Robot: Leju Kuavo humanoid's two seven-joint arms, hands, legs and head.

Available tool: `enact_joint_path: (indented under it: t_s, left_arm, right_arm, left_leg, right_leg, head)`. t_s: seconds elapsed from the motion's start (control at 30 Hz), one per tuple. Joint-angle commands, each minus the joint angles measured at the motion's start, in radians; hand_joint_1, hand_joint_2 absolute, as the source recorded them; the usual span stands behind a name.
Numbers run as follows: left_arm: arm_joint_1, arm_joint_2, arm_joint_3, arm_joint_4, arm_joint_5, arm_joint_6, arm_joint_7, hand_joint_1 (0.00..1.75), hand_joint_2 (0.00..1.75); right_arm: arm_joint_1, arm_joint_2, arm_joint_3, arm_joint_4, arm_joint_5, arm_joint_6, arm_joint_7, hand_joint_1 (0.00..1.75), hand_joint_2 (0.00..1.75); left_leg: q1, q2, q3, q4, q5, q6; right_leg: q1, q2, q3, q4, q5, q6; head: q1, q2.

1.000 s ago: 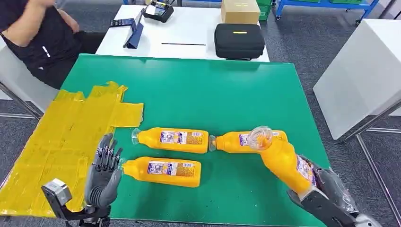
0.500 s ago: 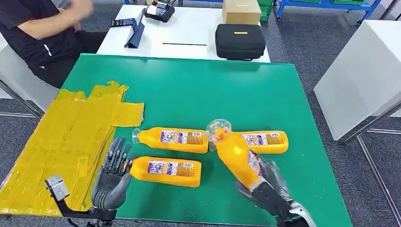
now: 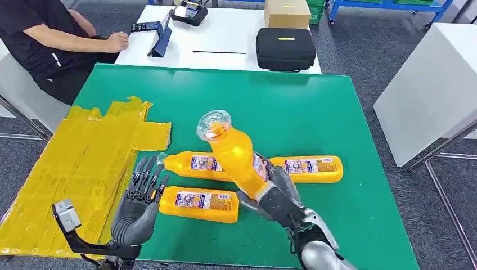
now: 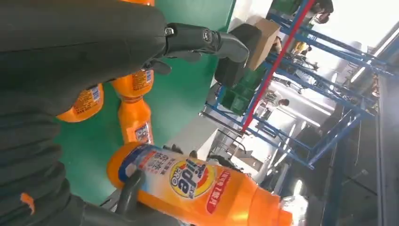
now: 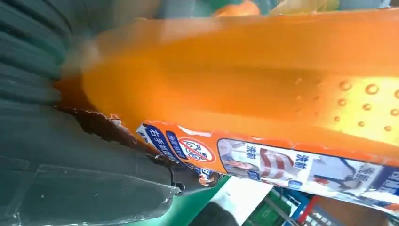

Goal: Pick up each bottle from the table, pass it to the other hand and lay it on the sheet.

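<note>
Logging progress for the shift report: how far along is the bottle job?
Nothing lies on the yellow sheet yet. The right hand holds one orange bottle raised toward the open left hand; the handover is not yet made. Three bottles lie on the green table.

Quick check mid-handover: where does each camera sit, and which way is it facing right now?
Head view: high on the body, looking down at the green table; both hands show, left hand, right hand.
Left wrist view: behind the left hand, facing the held bottle and blue racks.
Right wrist view: behind the right hand, tight on the bottle.
All three share that bottle.
</note>
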Motion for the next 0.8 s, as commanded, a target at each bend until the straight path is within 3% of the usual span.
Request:
enact_joint_path:
  t_s: [0.03, 0.17, 0.37, 0.73, 0.8]
  left_arm:
    - [-0.036, 0.017, -0.027, -0.005, -0.016, 0.017, -0.001, 0.0, 1.75]
    - [-0.041, -0.002, 0.007, -0.006, -0.024, 0.04, 0.018, 0.0, 1.75]
    - [-0.068, -0.023, 0.004, -0.007, -0.004, -0.102, 0.057, 0.0, 1.75]
    - [-0.13, -0.048, -0.053, 0.02, 0.004, -0.082, 0.103, 0.0, 1.75]
    - [-0.144, -0.054, -0.072, 0.018, -0.033, -0.009, 0.107, 0.0, 1.75]
  right_arm:
    - [-0.074, 0.089, 0.099, 0.014, 0.026, 0.0, 0.053, 1.75, 1.75]
    - [-0.081, 0.122, 0.134, -0.009, 0.082, 0.033, 0.117, 1.75, 1.75]
    - [-0.137, 0.133, 0.168, 0.093, 0.085, 0.06, 0.118, 1.75, 1.75]
    - [-0.226, 0.185, 0.196, 0.229, 0.071, 0.108, 0.114, 1.75, 1.75]
    - [-0.248, 0.213, 0.206, 0.268, 0.045, 0.137, 0.103, 1.75, 1.75]
  left_leg:
    - [0.0, 0.001, 0.003, 0.0, -0.002, 0.0]
    - [0.0, 0.001, 0.002, 0.001, -0.001, 0.0]
    - [0.0, 0.0, 0.002, 0.0, 0.0, 0.0]
    - [0.0, 0.0, 0.003, 0.0, 0.0, 0.0]
    - [0.0, 0.0, 0.002, 0.0, 0.001, 0.0]
  right_leg:
    - [0.001, 0.003, 0.002, 0.001, -0.001, -0.006]
    - [0.001, 0.002, 0.0, 0.002, -0.001, -0.006]
    - [0.001, 0.001, 0.001, 0.0, 0.0, -0.005]
    - [0.001, 0.001, 0.002, 0.0, 0.0, -0.005]
    - [0.001, 0.001, 0.001, 0.0, 0.0, -0.004]
  head:
    - [0.0, 0.0]
    - [0.0, 0.0]
    - [0.0, 0.0]
    - [0.0, 0.0]
    - [0.0, 0.0]
